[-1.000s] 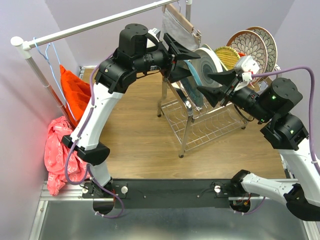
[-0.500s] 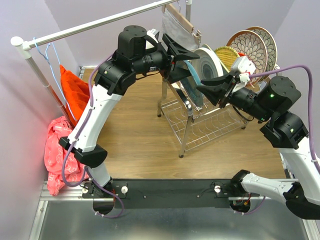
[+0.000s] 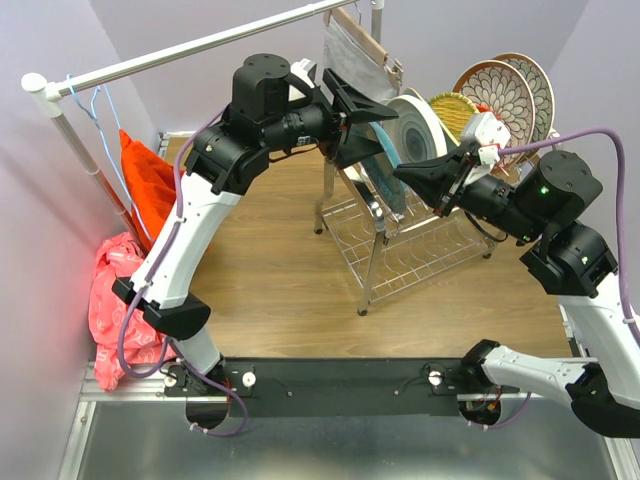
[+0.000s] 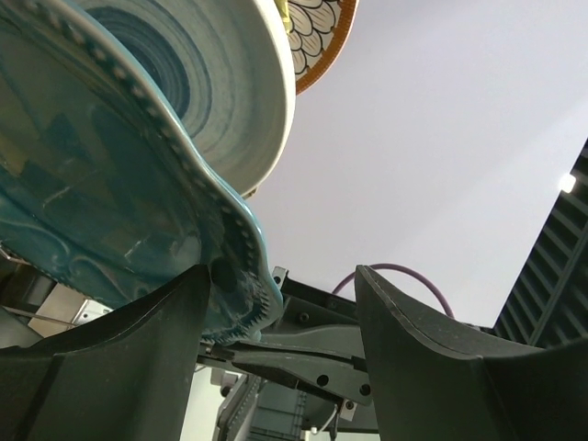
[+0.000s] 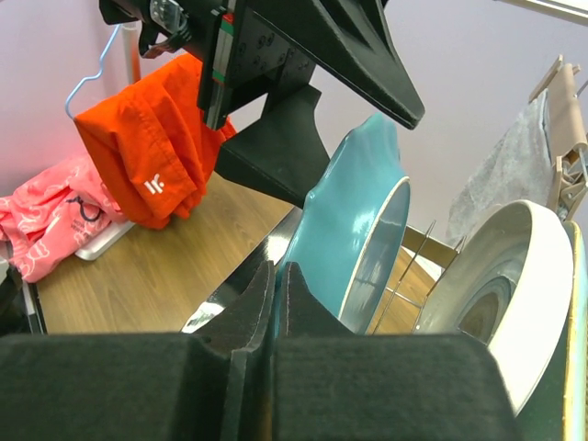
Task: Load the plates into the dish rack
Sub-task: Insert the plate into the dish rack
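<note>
My right gripper [image 5: 276, 272] pinches the teal plate [image 5: 342, 220] by its rim, with my left gripper [image 4: 283, 276] spread astride it. So thin a pinch could slip and knock it against the white plate [image 5: 525, 266].

Scalloped plate [image 5: 344, 230] is glazed glossy teal. Swirl plate [image 4: 211, 83]: white rim, blue-grey rings at ctr. Rear plate [image 3: 495, 92] is rimmed brown w/ petal pattern on white. Woven plate [image 3: 455, 108] is coloured yellow. Garment [image 3: 148, 180]: orange, white logo. Cloth [image 3: 355, 50]: grey. Tabletop [image 3: 280, 260]: brown wood-grain.
</note>
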Available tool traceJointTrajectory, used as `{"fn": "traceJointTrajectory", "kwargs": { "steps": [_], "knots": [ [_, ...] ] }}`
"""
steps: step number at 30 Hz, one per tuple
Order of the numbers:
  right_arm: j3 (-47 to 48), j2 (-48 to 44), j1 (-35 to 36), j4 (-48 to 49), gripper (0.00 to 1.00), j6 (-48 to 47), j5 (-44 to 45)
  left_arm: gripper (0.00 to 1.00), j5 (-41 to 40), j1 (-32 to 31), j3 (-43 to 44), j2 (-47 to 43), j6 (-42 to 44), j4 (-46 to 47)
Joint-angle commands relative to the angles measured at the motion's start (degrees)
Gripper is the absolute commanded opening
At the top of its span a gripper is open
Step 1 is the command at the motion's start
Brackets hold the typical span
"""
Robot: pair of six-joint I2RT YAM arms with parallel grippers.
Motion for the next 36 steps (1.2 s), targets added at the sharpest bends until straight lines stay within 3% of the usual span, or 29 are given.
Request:
{"fn": "traceJointTrajectory", "kwargs": {
  "steps": [1, 26, 36],
  "knots": [
    [0.44, 0.43, -0.93, 1.89, 0.04, -1.45, 6.31, 0.73, -0.12, -0.45, -0.28, -2.62, 1.12, 1.53],
    [2.29, 1.40, -0.93, 9.45, 0.00, -0.83, 5.44, 0.73, -1.01, -0.28, -5.73, -5.78, 3.23, 2.76],
    [1.67, -1.15, -0.93, 10.51, 0.21, 0.04, 0.16, 0.73, -1.53, 0.16, -9.33, -10.26, 3.50, 1.27]
  ]
}}
